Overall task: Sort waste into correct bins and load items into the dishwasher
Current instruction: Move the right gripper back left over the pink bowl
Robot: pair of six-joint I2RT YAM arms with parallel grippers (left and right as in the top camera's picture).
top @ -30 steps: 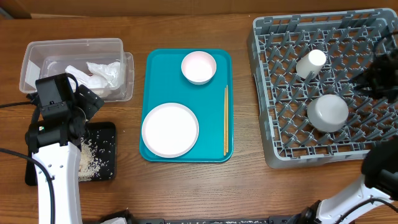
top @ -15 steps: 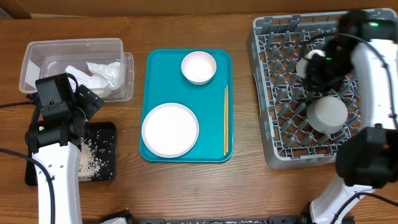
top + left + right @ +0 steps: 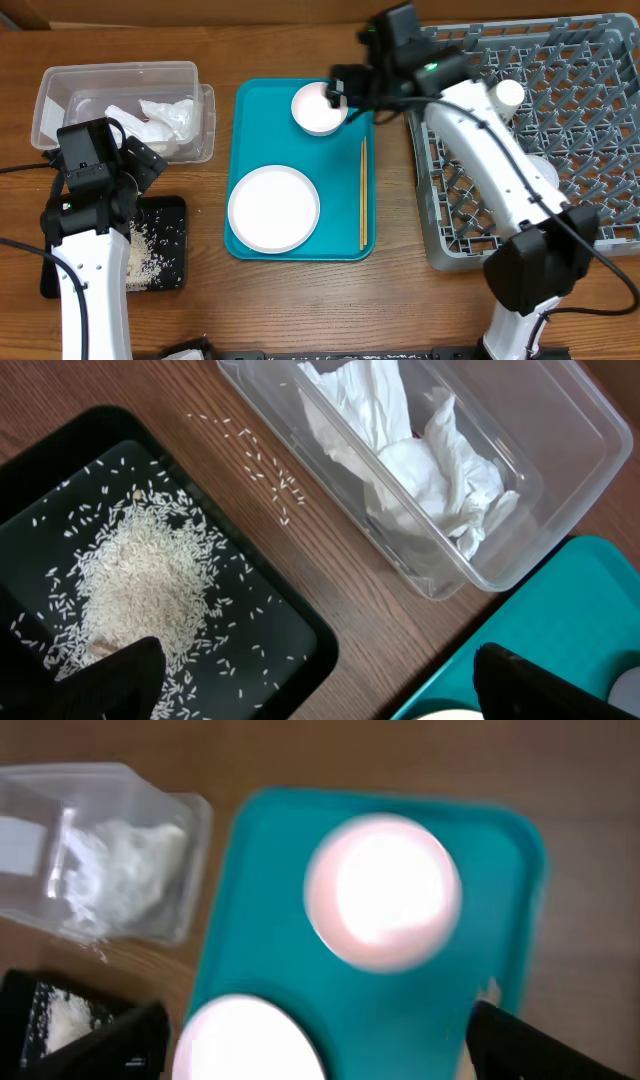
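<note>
Nearest, front left: black tray with a heap of rice on its floor, thin scatter around the heap. Over the tray's far corner, left gripper, fingers spread wide, nothing between them. On the bare table between tray and tub, a few stray grains.

Centre, on the near half of the teal tray: plate, flat and bare. Just right of it, chopsticks side by side along the tray's right edge.

Further back on the left: tub, clear, with crumpled napkins inside, bunched toward its right end.

On the far end of the teal tray: bowl, upright, apart from the plate. Right at its far-right rim, right gripper, reaching in from the rack side. In the blurred wrist view, fingers well apart and nothing held.

Far right: rack. Inside it, cup lying tilted among the pegs, and white bowl closer in, mostly hidden behind the right arm.
</note>
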